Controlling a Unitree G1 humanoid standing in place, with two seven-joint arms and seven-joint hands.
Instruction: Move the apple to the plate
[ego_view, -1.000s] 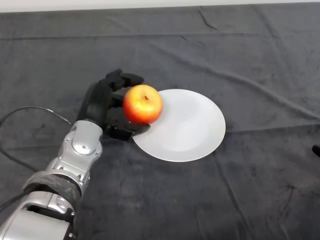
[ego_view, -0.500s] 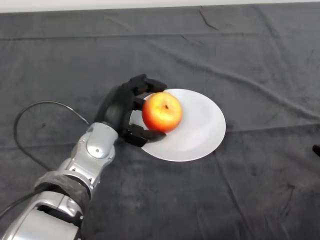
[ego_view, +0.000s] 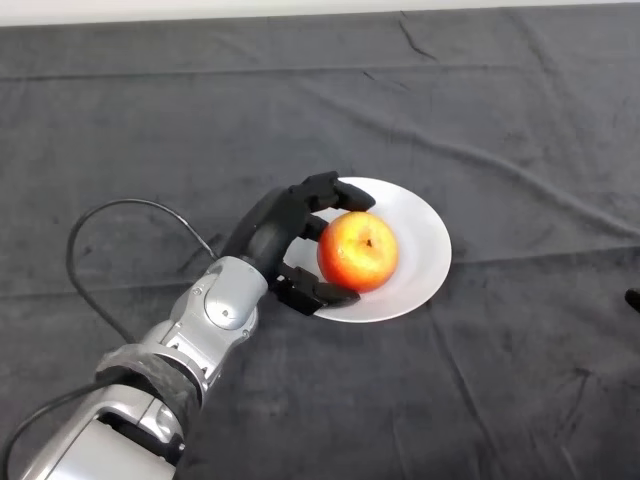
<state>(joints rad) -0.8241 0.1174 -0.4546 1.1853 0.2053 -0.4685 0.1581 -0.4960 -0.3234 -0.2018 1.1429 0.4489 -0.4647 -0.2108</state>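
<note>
Black hand (ego_view: 275, 232) curled round apple (ego_view: 358, 251) over white plate (ego_view: 425, 240).

Red-and-yellow apple (ego_view: 358, 251), stem end facing up, over the left-centre of the plate, clasped between curled black fingers above and a thumb below, round white plate (ego_view: 425, 240), shallow, lying flat on the dark cloth, its left rim partly covered
</note>
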